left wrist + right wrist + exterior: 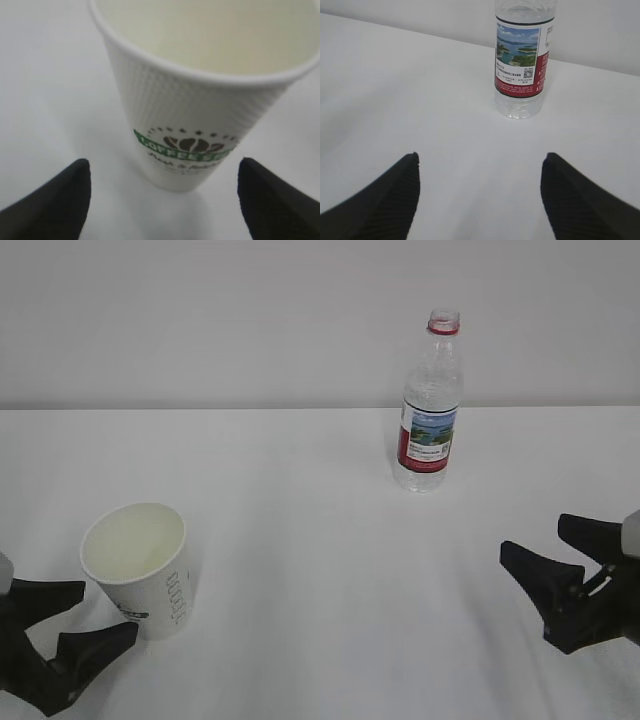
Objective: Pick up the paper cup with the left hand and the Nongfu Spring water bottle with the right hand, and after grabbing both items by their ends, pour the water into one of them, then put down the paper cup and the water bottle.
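**Cup and bottle stand free, both jaws wide apart**

At the near left corner of the white surface point(320, 570), the left hand point(62, 612) sits low with its black jaws spread wide, holding nothing. The paper cup point(140, 568) stands upright just beyond them, near but not touching. In the left wrist view the cup point(200, 100) sits in line with the gap between the two dark fingers point(55, 205). It is white, bumpy on the outside, smooth and cream inside, and narrower at the bottom, with a green and brown logo.

Near the right edge, the right hand point(562, 552) also has its jaws apart and empty. The Nongfu Spring water bottle point(430, 405) stands upright well beyond it, close to the far edge. It is tall, clear ribbed plastic with a red neck ring and a red label showing a lake picture.
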Motion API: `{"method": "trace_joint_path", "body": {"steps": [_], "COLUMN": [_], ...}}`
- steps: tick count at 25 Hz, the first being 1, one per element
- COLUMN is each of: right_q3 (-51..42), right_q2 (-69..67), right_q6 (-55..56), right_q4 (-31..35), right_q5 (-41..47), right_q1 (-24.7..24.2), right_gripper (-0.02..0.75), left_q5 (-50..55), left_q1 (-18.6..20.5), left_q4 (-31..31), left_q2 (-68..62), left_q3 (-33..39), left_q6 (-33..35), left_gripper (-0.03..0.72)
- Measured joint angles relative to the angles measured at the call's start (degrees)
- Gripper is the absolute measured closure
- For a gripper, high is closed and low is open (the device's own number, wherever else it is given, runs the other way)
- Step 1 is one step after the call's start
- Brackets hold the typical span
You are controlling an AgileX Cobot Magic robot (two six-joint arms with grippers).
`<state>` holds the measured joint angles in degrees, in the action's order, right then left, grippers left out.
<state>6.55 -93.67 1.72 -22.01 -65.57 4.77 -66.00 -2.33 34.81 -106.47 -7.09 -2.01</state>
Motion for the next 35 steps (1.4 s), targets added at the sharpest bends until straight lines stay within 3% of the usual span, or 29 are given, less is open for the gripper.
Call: {"method": "trace_joint_path", "body": {"steps": [35], "right_q3": [0.0], "right_q2": [0.0], "right_q6": [-1.33], "right_q4": [0.43], "right_q5": [-0.03], "right_q1": [0.0], "right_gripper": [0.17], "left_q5": [-0.04], "left_q1": [-0.69], "left_q4": [8.0], "left_q2": [-7.42], "left_q3": [-12.88], "left_q6": [-0.72], "left_gripper": [-0.002]}}
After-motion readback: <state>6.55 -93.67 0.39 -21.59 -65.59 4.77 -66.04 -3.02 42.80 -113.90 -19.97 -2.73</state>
